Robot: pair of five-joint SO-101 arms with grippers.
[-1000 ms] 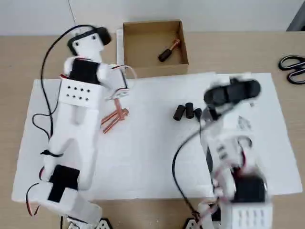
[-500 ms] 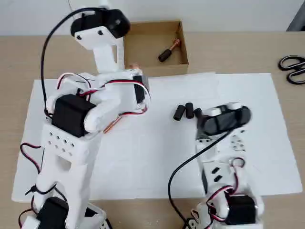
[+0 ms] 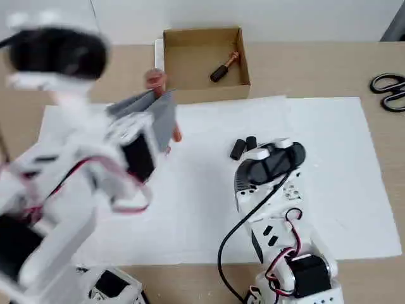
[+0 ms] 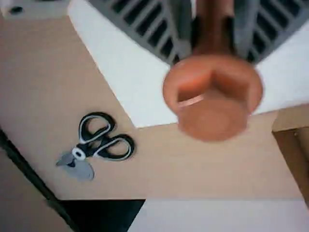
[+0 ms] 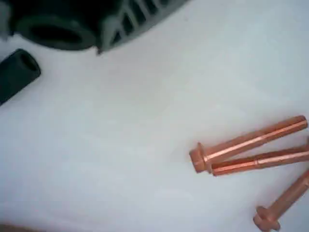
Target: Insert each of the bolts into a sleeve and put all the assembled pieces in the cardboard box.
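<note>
Status at bolt-into-sleeve step. Left hand (image 4: 212, 29) is clamped on one copper bolt (image 4: 212, 99) by the shank, flanged head pointing away from the wrist. In the high view it is held up off the paper sheet (image 3: 329, 190), beside the front corner of the cardboard box (image 3: 209, 94) on the left arm's side. Box holds one assembled piece (image 3: 224, 66).

Two black sleeves (image 3: 237, 149) lie on the sheet, right at the front of the right arm. Right hand (image 5: 104, 21) sits low beside them; cannot tell whether it is open or closed, or whether it has one. Three loose bolts (image 5: 246, 142) lie together on the sheet, apart from the sleeves. Scissors (image 3: 387, 88) are far off on the surface (image 3: 316, 69), no hazard.

Judgement: held bolt carries no sleeve yet.

Risks:
- Grip is on the smooth shank alone, so the bolt may slide or twist when pushed against a sleeve.
- Slight tilt between bolt and bore would jam the tip on the sleeve rim.
- Sleeves are round and unrestrained; a nudge from the right arm could roll them off.
- A bolt dropped here may scatter the loose ones.
</note>
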